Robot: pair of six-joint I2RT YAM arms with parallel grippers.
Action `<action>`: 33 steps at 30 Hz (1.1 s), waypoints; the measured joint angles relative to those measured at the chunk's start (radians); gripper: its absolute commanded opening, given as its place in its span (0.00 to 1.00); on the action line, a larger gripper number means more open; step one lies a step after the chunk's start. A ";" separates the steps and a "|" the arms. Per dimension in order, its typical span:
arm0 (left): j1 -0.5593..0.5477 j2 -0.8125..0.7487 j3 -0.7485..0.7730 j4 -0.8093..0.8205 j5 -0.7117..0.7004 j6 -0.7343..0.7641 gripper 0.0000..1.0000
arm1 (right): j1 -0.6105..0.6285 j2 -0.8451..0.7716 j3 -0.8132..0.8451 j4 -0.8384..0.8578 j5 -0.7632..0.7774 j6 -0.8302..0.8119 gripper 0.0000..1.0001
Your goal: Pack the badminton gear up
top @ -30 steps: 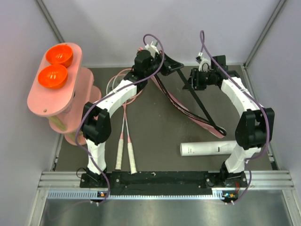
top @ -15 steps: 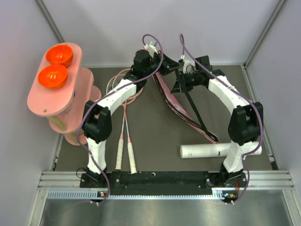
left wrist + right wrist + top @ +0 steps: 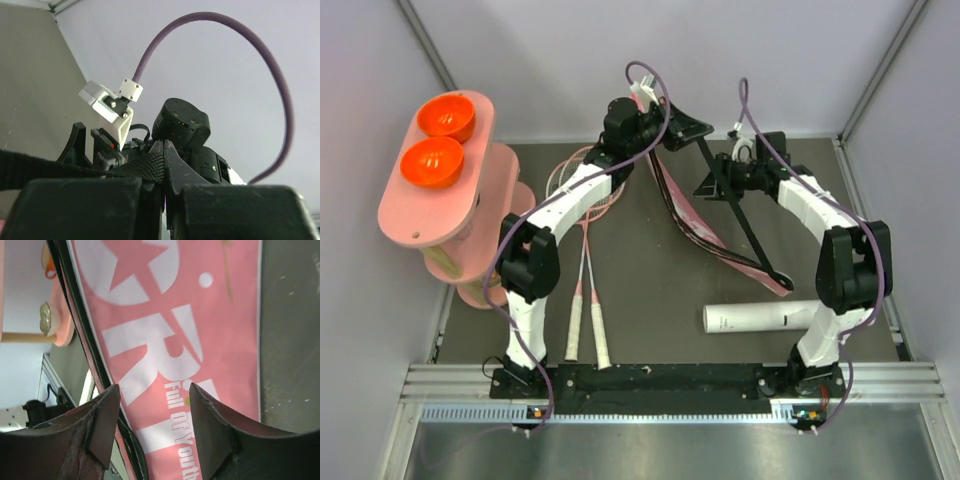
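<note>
The pink bag (image 3: 705, 225) lettered in white hangs slanted above the table, its black strap (image 3: 740, 215) running down its length. My left gripper (image 3: 698, 132) holds it up at the top, shut on the woven black strap (image 3: 145, 167). My right gripper (image 3: 712, 186) is open beside the bag's upper part. In the right wrist view its fingers (image 3: 106, 412) stand apart in front of the bag's lettered face (image 3: 165, 330), touching nothing. Two pink rackets (image 3: 586, 290) lie on the table at the left, white handles toward me. A white tube (image 3: 760, 317) lies at the near right.
A pink oval stand (image 3: 430, 215) with two orange bowls (image 3: 445, 116) rises at the left edge. Grey walls close in the back and both sides. A metal rail (image 3: 670, 385) runs along the near edge by the arm bases.
My right gripper swung left toward the bag, then drew back a little to the right and opened wider. The bag's lower end shifted slightly. The left gripper kept its hold.
</note>
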 measured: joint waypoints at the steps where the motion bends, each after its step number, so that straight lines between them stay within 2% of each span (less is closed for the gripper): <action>1: 0.000 0.003 0.014 -0.002 0.002 0.003 0.00 | -0.013 -0.001 -0.002 0.012 -0.003 0.011 0.58; 5: 0.004 0.024 0.090 -0.021 0.013 0.036 0.00 | -0.036 -0.003 -0.002 0.063 -0.027 0.037 0.61; 11: 0.015 0.070 0.211 -0.086 0.060 0.095 0.00 | 0.015 -0.002 0.000 0.095 -0.044 0.039 0.61; 16: 0.044 0.080 0.263 -0.164 0.090 0.145 0.00 | 0.037 0.021 0.000 0.191 -0.060 0.125 0.61; 24: 0.095 0.080 0.294 -0.198 0.104 0.168 0.00 | 0.090 0.097 -0.004 0.342 -0.075 0.294 0.61; 30: 0.090 0.080 0.294 -0.199 0.127 0.165 0.00 | 0.172 0.100 -0.007 0.389 -0.031 0.329 0.61; 33: 0.085 0.079 0.283 -0.195 0.135 0.163 0.00 | 0.191 0.100 -0.007 0.404 0.003 0.339 0.58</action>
